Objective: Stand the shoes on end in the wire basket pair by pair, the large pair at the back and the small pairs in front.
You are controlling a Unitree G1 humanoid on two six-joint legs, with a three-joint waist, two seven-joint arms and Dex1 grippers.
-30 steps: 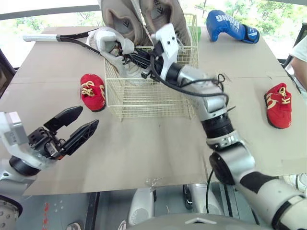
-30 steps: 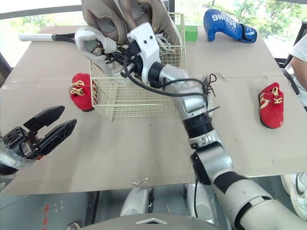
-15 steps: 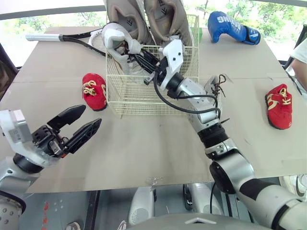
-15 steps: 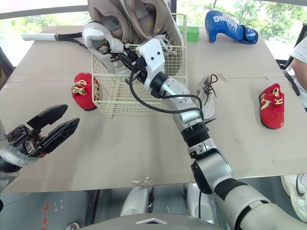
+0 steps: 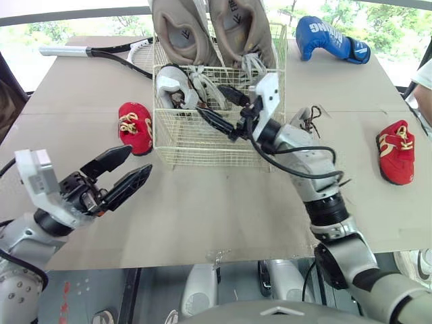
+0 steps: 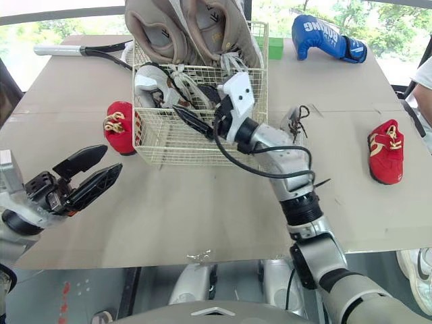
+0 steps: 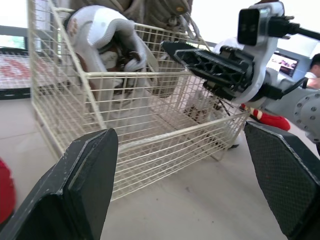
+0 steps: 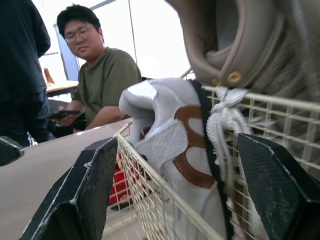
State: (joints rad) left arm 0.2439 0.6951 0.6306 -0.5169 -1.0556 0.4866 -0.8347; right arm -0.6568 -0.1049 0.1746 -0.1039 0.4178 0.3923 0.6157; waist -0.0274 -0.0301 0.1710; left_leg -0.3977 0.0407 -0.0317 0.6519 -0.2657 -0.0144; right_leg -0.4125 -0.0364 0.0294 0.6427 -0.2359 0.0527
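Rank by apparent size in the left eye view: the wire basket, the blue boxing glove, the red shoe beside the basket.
1. wire basket, clearly largest.
2. blue boxing glove.
3. red shoe, smaller than the glove though nearer the camera.

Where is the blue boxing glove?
In the head views, the blue boxing glove lies on the table, far right, beyond the wire basket.

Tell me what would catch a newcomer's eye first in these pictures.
The wire basket in the middle of the table draws the eye, with a large beige pair standing on end at its back and a white shoe in front of them. The right gripper hangs open above the basket; a red shoe lies by its left wall and a second red shoe far to the right.
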